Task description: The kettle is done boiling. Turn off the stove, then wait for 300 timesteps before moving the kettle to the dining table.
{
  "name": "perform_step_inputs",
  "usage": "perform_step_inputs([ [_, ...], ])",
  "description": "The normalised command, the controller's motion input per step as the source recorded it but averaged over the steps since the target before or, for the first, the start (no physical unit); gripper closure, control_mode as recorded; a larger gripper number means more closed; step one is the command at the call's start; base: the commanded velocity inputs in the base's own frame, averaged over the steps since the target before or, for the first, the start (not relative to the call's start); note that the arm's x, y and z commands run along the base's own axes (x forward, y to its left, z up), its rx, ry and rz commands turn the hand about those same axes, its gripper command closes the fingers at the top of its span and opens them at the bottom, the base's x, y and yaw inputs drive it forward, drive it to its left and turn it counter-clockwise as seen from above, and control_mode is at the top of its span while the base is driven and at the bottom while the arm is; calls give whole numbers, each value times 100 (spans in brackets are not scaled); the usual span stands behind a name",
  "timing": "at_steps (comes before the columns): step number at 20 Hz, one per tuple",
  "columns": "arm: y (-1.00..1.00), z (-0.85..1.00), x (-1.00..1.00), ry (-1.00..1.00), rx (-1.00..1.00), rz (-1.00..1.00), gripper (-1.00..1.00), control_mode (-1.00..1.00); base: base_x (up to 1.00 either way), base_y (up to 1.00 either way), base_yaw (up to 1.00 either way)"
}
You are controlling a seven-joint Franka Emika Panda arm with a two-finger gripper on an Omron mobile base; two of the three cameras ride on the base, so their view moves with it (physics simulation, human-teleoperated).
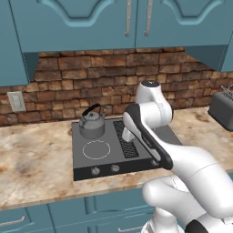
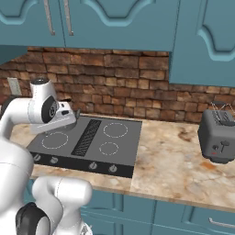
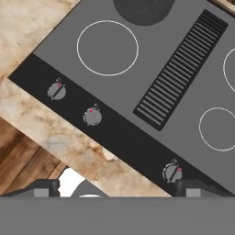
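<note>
- Sitting on the flat dark stove's (image 1: pixel 113 152) back-left ring, the squat grey metal kettle (image 1: pixel 92 123) shows an arched black handle.
- Gripper (image 3: pixel 117 188) fingers spread wide above round knobs (image 3: pixel 92 116), holding nothing.
- Marbled stone counter (image 2: pixel 174 165) surrounds.

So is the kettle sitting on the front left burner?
No, the kettle sits on the rear left burner of the stove; the front left ring lies bare.

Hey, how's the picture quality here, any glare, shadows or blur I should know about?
Left base view: even light, a soft shadow under the cabinets, the kettle slightly fuzzy. Right base view: no glare, the toaster readable. Hand view: crisp stove rings and knobs, no shine.
</note>
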Motion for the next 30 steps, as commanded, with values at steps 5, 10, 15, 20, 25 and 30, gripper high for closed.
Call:
perform_step_inputs([
  [5,24,-24,0,0,0,1,-100,-100,0,0,0],
  [10,23,-23,0,0,0,0,-100,-100,0,0,0],
  [15,19,-20,-1,0,0,1,-100,-100,0,0,0],
  [20,14,-20,-2,0,0,3,-100,-100,0,0,0],
  [25,15,-18,-2,0,0,4,-100,-100,0,0,0],
  [30,2,-9,1,0,0,4,-100,-100,0,0,0],
])
